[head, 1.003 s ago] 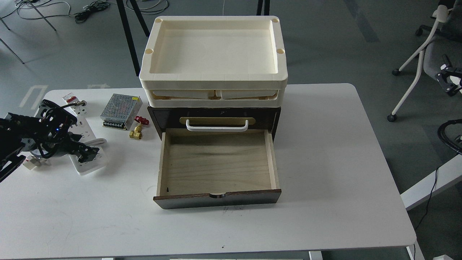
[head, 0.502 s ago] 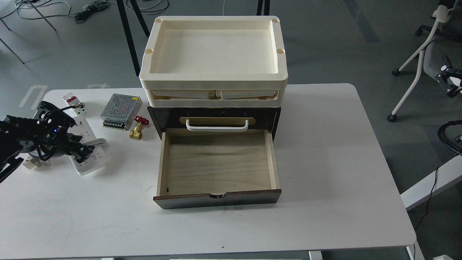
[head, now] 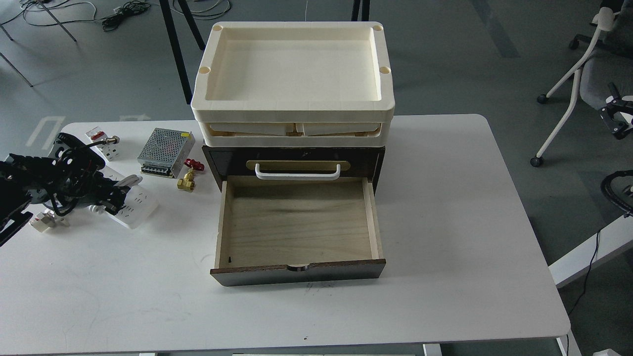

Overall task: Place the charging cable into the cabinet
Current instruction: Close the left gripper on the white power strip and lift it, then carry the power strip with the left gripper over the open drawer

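The charging cable (head: 138, 207), a white power strip with a thick white cord, is at the table's left and sits tilted, its near end off the table top. My left gripper (head: 113, 194) is shut across its middle, and the black arm hides the strip's far half. The cabinet (head: 217, 163), dark brown with a white bar handle (head: 297, 174), stands mid-table. Its pale plywood drawer (head: 296, 225) is pulled fully open toward me and holds nothing. My right gripper is out of view.
Cream plastic trays (head: 293, 106) are stacked on the cabinet. A perforated silver box (head: 165, 145) and a brass valve with a red handle (head: 188, 179) lie between the strip and the cabinet, and a small white block with a red mark (head: 97, 136) is at the strip's far end. A white plug (head: 43, 220) lies at far left.
My left gripper has closed on the power strip and raised it. The strip has swung and shifted right and away from me, toward the cabinet.
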{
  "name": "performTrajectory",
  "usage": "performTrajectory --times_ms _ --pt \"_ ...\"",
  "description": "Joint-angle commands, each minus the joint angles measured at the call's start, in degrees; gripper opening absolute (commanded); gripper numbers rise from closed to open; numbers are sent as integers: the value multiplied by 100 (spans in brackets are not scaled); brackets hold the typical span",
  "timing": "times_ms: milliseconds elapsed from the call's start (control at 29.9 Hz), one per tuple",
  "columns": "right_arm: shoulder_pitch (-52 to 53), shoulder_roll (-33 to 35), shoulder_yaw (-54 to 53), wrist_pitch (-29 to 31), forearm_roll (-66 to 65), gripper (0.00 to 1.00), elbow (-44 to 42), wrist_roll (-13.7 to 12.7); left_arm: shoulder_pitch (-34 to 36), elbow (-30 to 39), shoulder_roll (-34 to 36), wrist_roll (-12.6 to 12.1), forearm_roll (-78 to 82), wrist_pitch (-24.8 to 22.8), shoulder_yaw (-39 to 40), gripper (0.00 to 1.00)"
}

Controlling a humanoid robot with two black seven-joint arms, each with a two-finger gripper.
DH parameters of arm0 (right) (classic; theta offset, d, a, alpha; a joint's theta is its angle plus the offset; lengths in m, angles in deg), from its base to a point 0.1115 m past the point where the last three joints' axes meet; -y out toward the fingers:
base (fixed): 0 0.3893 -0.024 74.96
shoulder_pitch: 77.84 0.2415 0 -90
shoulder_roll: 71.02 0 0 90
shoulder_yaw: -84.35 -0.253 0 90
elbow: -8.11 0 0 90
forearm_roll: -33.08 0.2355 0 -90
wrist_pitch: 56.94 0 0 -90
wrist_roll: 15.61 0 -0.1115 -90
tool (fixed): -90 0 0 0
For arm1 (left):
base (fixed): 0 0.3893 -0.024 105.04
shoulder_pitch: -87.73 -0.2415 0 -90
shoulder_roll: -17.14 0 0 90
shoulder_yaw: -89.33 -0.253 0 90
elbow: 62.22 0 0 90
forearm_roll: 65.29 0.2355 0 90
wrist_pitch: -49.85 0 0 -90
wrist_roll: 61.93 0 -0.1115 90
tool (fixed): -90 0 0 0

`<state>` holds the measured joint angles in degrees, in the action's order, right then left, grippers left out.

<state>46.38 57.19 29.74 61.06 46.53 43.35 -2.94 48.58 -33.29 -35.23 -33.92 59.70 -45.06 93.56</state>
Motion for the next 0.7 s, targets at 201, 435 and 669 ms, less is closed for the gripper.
performTrajectory --times_ms 201,435,669 --pt "-3 11 -6 0 0 100 9 -1 531 157 585 0 1 -501 16 0" --pt "-3 2 -23 0 8 100 35 -10 575 2316 2465 0 -509 -748 104 0" --pt "-3 -6 -41 0 9 100 44 -10 584 4785 4285 0 -1889 -1274 95 0"
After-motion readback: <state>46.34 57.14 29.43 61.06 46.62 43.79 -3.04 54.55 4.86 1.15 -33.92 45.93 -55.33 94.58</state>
